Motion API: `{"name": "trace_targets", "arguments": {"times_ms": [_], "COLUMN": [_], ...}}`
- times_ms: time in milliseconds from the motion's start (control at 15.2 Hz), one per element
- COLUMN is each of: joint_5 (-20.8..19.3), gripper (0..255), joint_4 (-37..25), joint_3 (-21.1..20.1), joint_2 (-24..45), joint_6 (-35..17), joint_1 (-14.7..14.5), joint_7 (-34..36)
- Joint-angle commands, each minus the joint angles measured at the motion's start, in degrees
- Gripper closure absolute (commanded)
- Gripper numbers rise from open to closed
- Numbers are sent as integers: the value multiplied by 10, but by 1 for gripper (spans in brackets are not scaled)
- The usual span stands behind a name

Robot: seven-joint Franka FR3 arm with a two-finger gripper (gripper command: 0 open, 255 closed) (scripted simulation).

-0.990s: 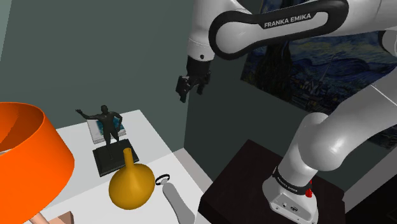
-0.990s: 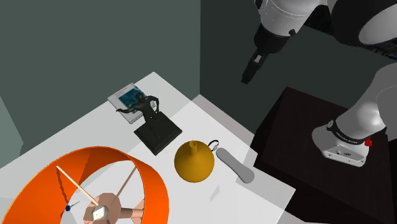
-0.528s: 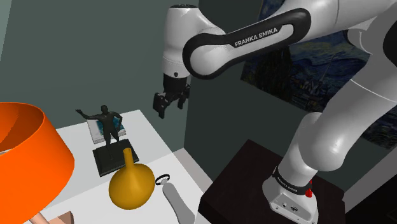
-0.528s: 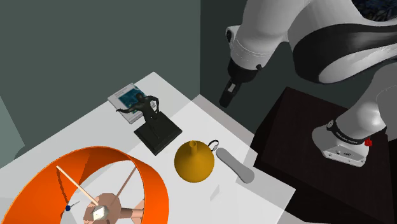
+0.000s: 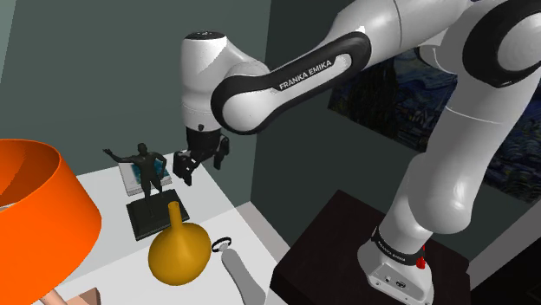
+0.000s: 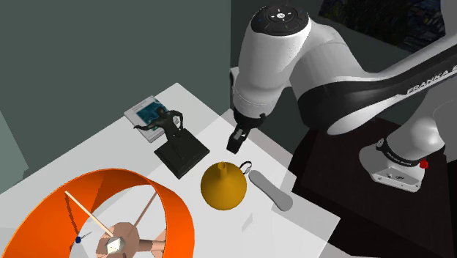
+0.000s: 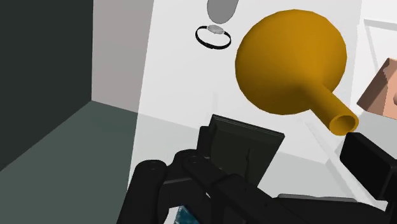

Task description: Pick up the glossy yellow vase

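From the shoulder view, I see the vase upright on the white table. It is ochre yellow, with a round fat body and a narrow neck that widens slightly at the lip. It stands just in front of the black base of a dark statue, with the orange lampshade on the shoulder view's left. A thin black ring and a grey flat object lie on its other side. My gripper hangs above the table beside the statue, higher than the vase and apart from it. Its fingers stand apart with nothing between them.

In the second exterior view I look down on the vase. Its mouth shows as a small opening at the top of the neck, too small for me to tell what is inside. The gripper points down just above and beyond it, not touching. A book lies behind the statue.

In the wrist view the vase is ahead of the hand, its neck pointing back towards the camera and its lip rimming a shadowed hollow. The ring lies to the left of its body, and the statue's dark bulk is close under the camera.
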State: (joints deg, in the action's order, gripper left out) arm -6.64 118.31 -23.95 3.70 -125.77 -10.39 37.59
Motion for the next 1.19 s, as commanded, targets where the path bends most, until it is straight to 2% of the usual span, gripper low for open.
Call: {"name": "trace_targets", "arguments": {"times_ms": [0,330,990,1056,1122], "joint_5": [-23,-68,-90,-89,-90], "gripper": [0,0,0,255,255], "joint_4": [-33,-120,-104,-102,-102], "joint_3": [-7,-9,1,1,1], "joint_2": [49,155,188,187,187], "joint_6": [-8,-10,-56,-57,-57], "joint_1": [-13,-53,-61,-61,-61], "joint_7": [28,76,92,92,92]}}
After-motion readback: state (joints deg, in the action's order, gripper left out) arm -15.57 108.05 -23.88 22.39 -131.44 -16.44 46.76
